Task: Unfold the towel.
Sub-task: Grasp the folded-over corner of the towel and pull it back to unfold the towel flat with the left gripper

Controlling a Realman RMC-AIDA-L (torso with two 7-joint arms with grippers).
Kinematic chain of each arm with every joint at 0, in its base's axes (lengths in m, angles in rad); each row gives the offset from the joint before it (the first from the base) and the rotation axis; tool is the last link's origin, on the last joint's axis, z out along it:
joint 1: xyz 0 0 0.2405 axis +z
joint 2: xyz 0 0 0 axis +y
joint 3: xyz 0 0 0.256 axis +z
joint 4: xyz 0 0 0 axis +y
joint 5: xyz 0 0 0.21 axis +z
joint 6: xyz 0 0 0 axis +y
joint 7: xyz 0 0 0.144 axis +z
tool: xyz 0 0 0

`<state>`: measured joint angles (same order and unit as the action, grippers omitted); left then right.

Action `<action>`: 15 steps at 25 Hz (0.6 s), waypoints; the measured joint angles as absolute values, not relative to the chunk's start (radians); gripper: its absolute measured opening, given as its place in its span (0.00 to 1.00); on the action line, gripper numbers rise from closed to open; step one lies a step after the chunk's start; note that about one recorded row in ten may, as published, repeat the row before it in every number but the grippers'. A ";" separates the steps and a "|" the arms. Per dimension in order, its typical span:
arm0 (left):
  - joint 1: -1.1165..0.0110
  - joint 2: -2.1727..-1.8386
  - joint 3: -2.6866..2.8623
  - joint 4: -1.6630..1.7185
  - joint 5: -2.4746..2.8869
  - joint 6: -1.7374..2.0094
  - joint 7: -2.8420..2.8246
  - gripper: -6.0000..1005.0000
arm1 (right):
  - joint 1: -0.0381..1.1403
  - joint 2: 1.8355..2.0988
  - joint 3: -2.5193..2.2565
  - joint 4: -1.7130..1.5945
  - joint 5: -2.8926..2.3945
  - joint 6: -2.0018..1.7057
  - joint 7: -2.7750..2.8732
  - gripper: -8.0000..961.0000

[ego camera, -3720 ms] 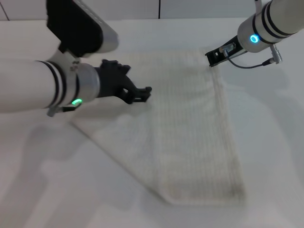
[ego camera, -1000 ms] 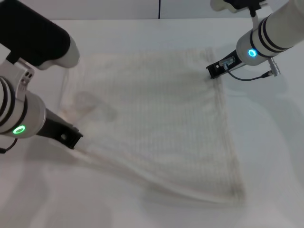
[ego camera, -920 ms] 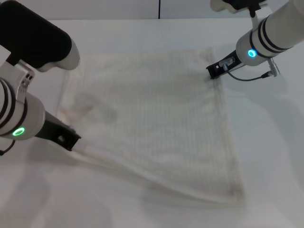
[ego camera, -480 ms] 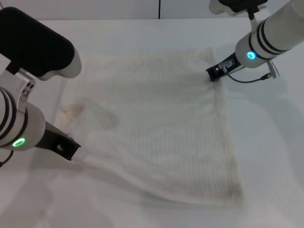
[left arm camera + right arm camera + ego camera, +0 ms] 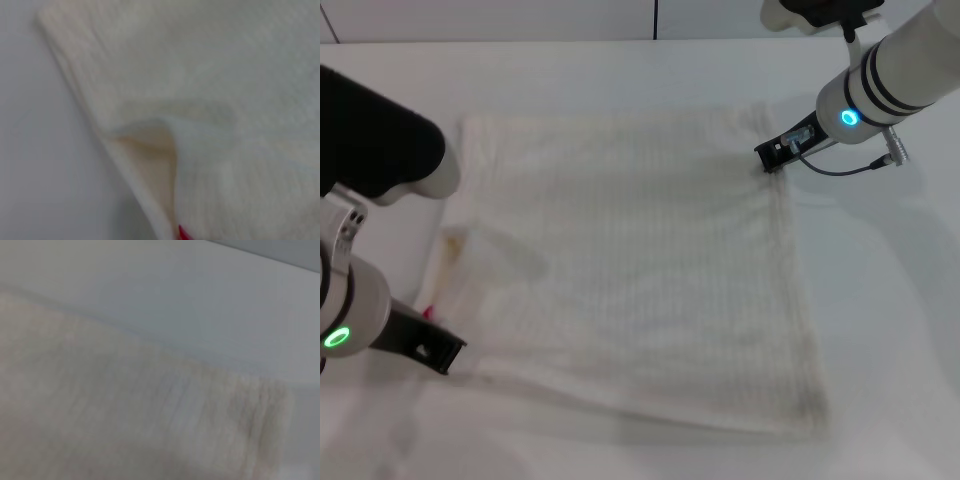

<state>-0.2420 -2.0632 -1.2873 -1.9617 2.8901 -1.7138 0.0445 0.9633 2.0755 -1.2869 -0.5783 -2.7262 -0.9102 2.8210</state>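
The off-white ribbed towel (image 5: 640,270) lies spread nearly flat on the white table. My left gripper (image 5: 445,360) is low at the towel's near left corner, shut on its edge, with the small red tag (image 5: 428,313) just beside it. The left edge is still curled over there. The left wrist view shows that curled fold (image 5: 150,145) and the red tag (image 5: 184,233). My right gripper (image 5: 767,158) is at the far right corner, shut on the towel. The right wrist view shows the towel's ribbed cloth (image 5: 100,405) close up.
The bare white table (image 5: 890,330) surrounds the towel on all sides. My left arm's large white and black links (image 5: 370,150) hang over the table's left side. A cable (image 5: 850,165) loops under the right wrist.
My left gripper has pulled the towel's corner toward the near left. The folded layer has opened out and the towel now lies almost flat. The right gripper has stayed at its corner.
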 joint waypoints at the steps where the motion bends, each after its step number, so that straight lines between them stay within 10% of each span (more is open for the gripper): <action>1: -0.242 -2.063 -1.287 -1.962 2.890 -1.714 0.045 0.10 | 0.963 2.075 -1.287 -0.582 -2.726 -0.914 2.821 0.05; 15: -0.223 -2.061 -1.311 -1.899 2.892 -1.598 0.050 0.23 | 0.889 2.078 -1.313 -0.755 -2.720 -0.966 2.820 0.06</action>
